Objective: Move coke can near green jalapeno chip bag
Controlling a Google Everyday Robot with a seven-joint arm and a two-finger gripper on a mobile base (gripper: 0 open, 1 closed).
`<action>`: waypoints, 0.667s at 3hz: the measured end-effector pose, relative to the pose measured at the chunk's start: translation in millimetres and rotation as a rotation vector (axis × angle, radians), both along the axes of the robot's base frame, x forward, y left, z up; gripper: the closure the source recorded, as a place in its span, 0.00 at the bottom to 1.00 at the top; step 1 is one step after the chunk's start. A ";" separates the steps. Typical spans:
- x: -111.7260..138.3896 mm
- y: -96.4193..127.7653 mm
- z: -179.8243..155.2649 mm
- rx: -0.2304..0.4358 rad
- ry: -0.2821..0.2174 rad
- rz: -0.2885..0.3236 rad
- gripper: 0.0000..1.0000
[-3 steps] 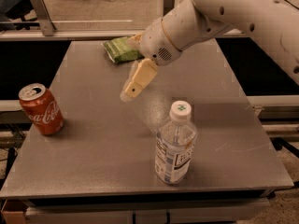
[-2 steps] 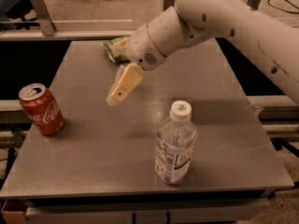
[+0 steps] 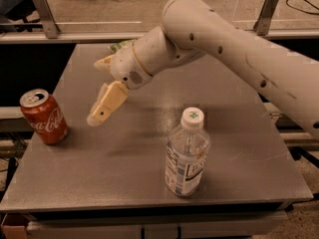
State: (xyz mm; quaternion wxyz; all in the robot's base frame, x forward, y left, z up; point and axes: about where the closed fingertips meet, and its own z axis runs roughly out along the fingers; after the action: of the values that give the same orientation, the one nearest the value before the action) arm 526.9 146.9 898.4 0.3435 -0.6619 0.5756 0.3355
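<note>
The coke can (image 3: 44,116) stands upright near the table's left edge, red-orange with white script and a silver top. My gripper (image 3: 98,91) hangs above the table just right of the can, apart from it, open and empty. One beige finger (image 3: 106,103) points down-left towards the can. The other finger (image 3: 103,63) is higher up. The green jalapeno chip bag (image 3: 119,46) lies at the table's far side. Only a small green corner shows behind my arm.
A clear water bottle (image 3: 187,156) with a white cap stands upright at the front centre-right. The grey table (image 3: 239,148) has drops on all sides. My white arm (image 3: 224,49) reaches in from the upper right over the table's far half. A rail runs behind the table.
My gripper has swung left and a little lower across the table, from near the chip bag towards the coke can. The can and the bottle have not moved.
</note>
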 end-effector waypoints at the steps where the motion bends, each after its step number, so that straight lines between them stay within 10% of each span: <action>1: -13.7 26.9 -15.4 0.063 -0.009 0.016 0.00; 2: -21.3 52.3 -26.6 0.135 -0.013 0.021 0.00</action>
State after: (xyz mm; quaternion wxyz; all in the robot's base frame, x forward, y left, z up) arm 505.6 199.3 871.8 0.3876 -0.6454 0.5426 0.3726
